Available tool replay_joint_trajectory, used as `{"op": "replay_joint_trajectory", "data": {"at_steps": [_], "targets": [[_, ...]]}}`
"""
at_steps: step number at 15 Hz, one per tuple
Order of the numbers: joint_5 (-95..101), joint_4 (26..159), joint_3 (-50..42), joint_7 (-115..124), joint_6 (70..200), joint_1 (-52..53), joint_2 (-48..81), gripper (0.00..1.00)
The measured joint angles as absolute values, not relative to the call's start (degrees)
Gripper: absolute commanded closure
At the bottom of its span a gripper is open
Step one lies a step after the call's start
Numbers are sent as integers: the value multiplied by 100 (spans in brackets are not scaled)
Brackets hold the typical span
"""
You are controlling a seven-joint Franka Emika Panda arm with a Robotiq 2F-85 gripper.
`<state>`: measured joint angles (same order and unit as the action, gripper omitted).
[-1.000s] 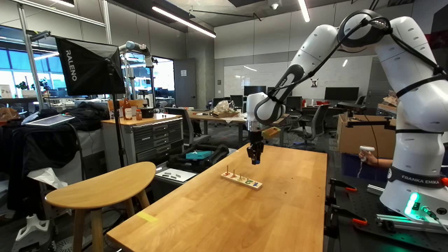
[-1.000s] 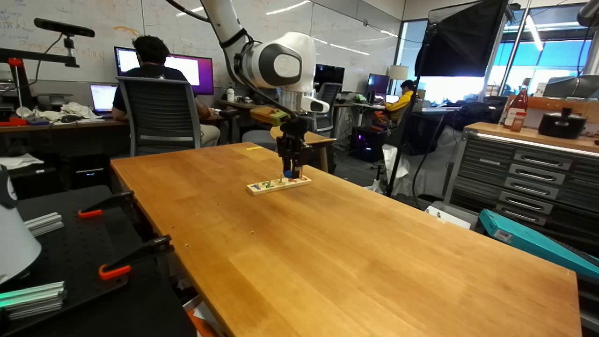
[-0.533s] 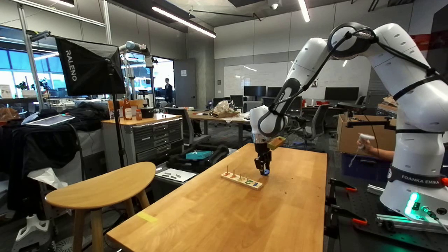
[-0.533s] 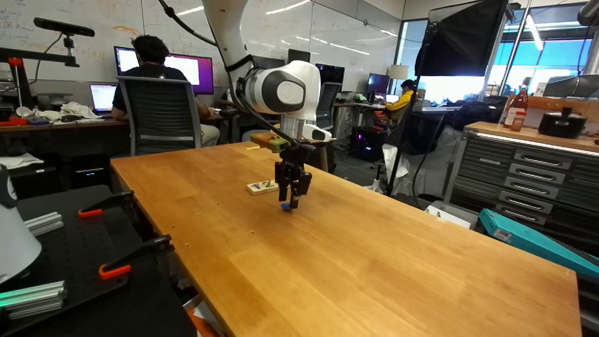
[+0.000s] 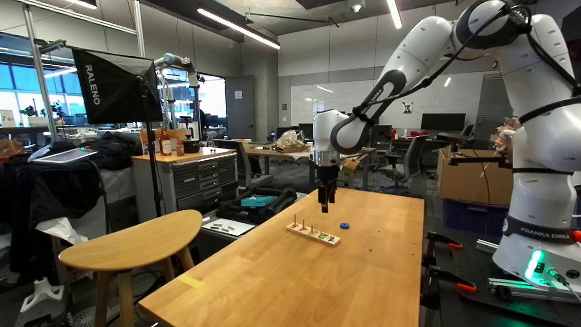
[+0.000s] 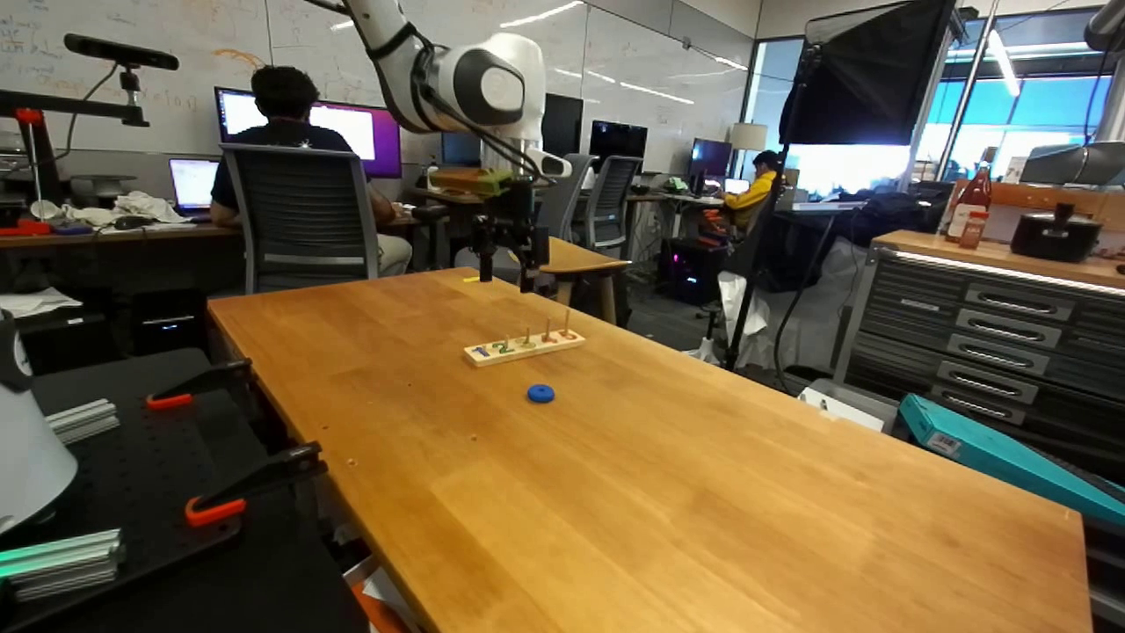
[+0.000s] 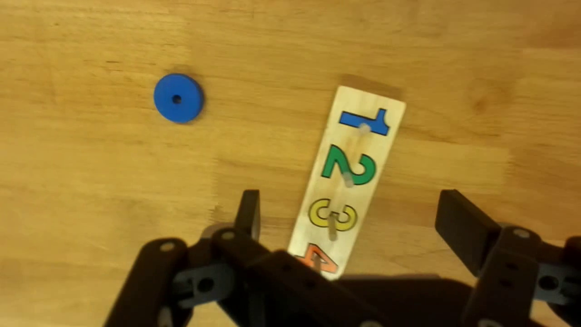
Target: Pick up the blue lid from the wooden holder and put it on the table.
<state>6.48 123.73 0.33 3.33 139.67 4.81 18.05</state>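
In an exterior view, the blue lid [image 5: 344,225] lies flat on the bench [image 5: 295,290], right of and below the frame's middle, near the wooden holder [image 5: 313,234] but not touching it. Lifting and setting down both look done. The jaws hang up and left of the lid. The bench is pale wood with yellow tape [image 5: 191,281] at its lower left; left of that are a small round-edged table [image 5: 131,243] and, higher up, a black lamp [image 5: 115,91].

In an exterior view, the jaws under the arm [image 6: 479,88] stand apart with nothing gripped; the lid shows just below the frame's centre. A person [image 6: 286,101] sits in an office chair [image 6: 303,220] at upper left, and a drawer cabinet [image 6: 993,343] is at the right.

In the wrist view, the lid is at upper left; the jaws spread wide along the bottom. Perhaps only taking the arm away is left.
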Motion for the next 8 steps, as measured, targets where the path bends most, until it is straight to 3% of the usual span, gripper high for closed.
{"op": "replay_joint_trajectory", "data": {"at_steps": [8], "targets": [[283,12490,389,-77,11659,523,-354,0]]}}
